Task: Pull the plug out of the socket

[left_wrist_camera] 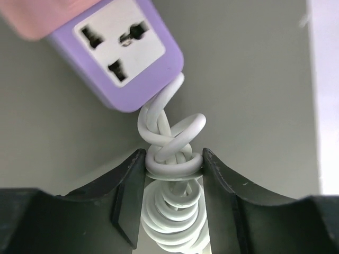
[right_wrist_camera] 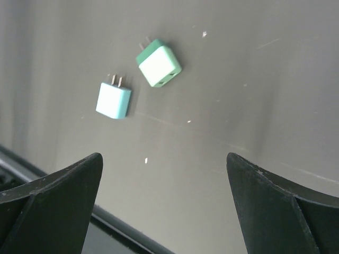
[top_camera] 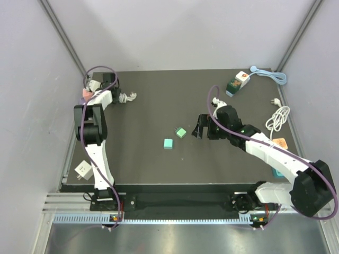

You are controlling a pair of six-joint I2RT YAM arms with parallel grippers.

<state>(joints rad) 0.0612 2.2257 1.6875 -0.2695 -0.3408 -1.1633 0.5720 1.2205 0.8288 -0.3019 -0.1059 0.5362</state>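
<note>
A purple power strip socket [left_wrist_camera: 119, 50] with a pink far end lies at the table's far left, and it also shows in the top view [top_camera: 85, 94]. Its one visible outlet is empty. My left gripper [left_wrist_camera: 174, 164] is shut on the strip's knotted white cable [left_wrist_camera: 172, 132], just behind the socket; in the top view the gripper [top_camera: 114, 91] sits at the far left. My right gripper [right_wrist_camera: 164, 174] is open and empty above the mat, mid-table [top_camera: 200, 127]. A green plug adapter [right_wrist_camera: 159, 64] and a light-blue one [right_wrist_camera: 114, 100] lie loose ahead of it.
A second socket block [top_camera: 237, 83] with a blue cable lies at the back right. A coiled white cord with a plug [top_camera: 278, 117] and an orange object [top_camera: 279, 143] lie on the right edge. A white object [top_camera: 83, 168] lies by the left arm's base.
</note>
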